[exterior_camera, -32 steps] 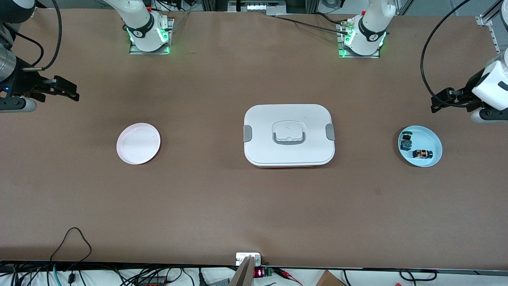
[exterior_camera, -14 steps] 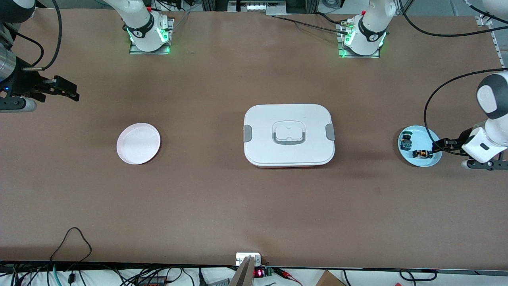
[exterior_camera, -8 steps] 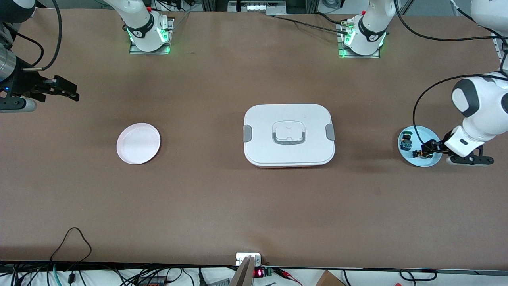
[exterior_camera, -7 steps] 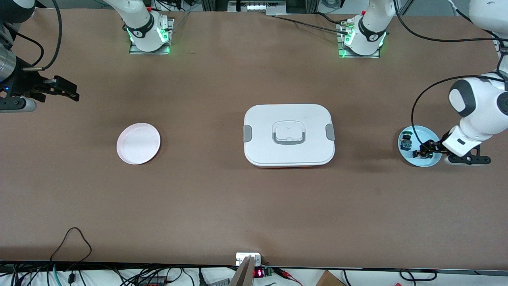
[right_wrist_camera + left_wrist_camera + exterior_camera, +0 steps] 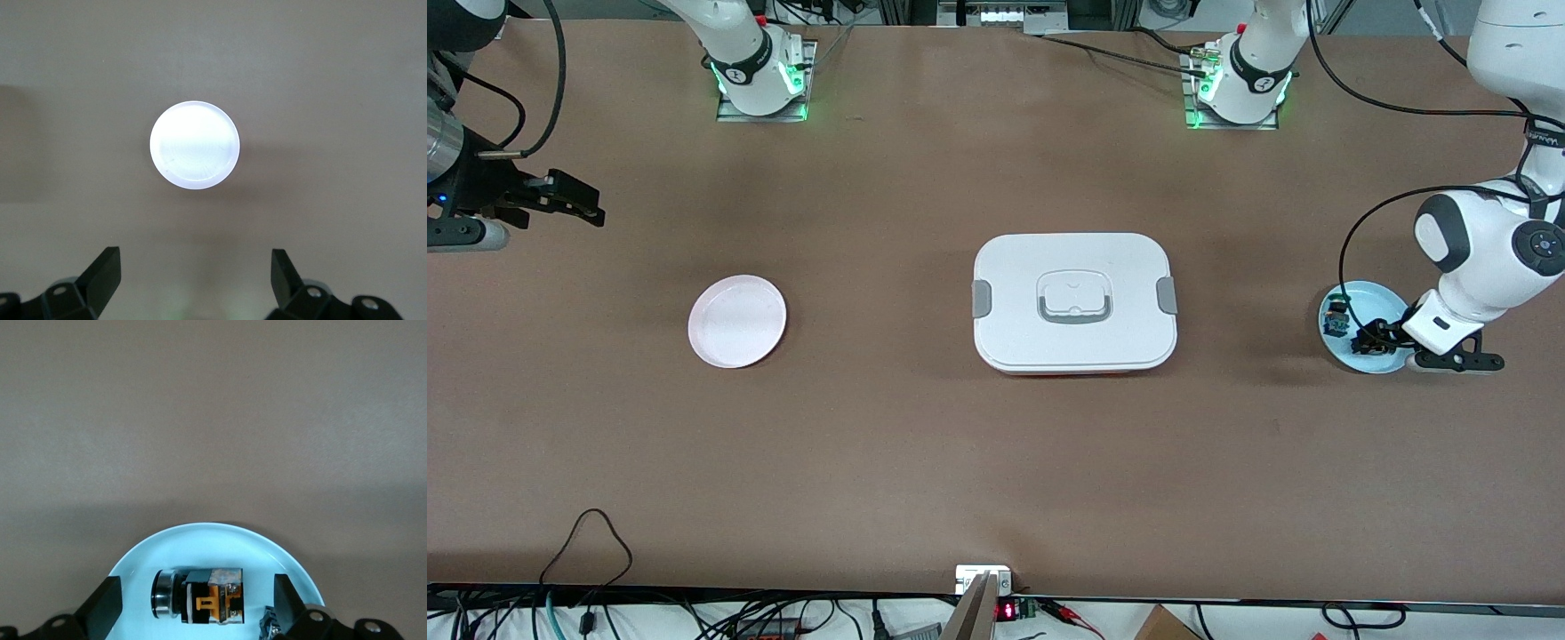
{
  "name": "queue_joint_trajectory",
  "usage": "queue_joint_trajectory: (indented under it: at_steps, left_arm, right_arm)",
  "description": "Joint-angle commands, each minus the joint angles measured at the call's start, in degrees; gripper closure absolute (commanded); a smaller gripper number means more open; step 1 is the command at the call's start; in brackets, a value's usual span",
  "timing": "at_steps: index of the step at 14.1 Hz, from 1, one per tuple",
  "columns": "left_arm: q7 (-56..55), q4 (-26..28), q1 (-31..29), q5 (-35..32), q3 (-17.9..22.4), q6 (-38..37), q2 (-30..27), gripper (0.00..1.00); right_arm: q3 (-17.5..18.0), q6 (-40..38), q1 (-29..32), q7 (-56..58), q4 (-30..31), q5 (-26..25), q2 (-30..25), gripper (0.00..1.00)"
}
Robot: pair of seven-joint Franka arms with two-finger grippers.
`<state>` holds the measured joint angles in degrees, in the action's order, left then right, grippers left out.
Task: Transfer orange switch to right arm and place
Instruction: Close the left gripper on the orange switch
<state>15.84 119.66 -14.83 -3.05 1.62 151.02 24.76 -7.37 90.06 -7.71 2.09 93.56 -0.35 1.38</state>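
Observation:
The orange switch (image 5: 200, 603) lies on its side in a light blue plate (image 5: 220, 543), black with an orange-yellow part and a silver ring. My left gripper (image 5: 195, 613) is open and low over the plate, one finger on each side of the switch and not touching it. In the front view the left gripper (image 5: 1368, 340) covers the switch on the blue plate (image 5: 1383, 363). My right gripper (image 5: 580, 203) is open and empty, and waits in the air at the right arm's end of the table.
A blue-bodied, green-capped switch (image 5: 1336, 317) lies in the same plate, farther from the front camera. A white lidded box (image 5: 1074, 302) sits mid-table. A pale pink plate (image 5: 737, 321) lies toward the right arm's end and also shows in the right wrist view (image 5: 194, 145).
My left arm has swung in and come down onto the blue plate, with its open fingers now on both sides of the orange switch. The right arm has not moved.

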Motion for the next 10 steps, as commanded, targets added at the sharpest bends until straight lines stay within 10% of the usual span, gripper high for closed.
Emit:
queue_joint_trajectory:
  at_steps: [1,10]
  left_arm:
    - [1.6,-0.3,-1.7,0.6,-0.6,0.8,1.8,0.0]
    - [2.1,1.3,-4.4,0.6,-2.8,1.8,2.6,0.0]
  right_arm:
    - [0.3,-0.8,0.0,-0.9,-0.8,0.0,0.1,0.0]
    - [0.3,-0.8,0.0,-0.9,-0.8,0.0,0.1,0.0]
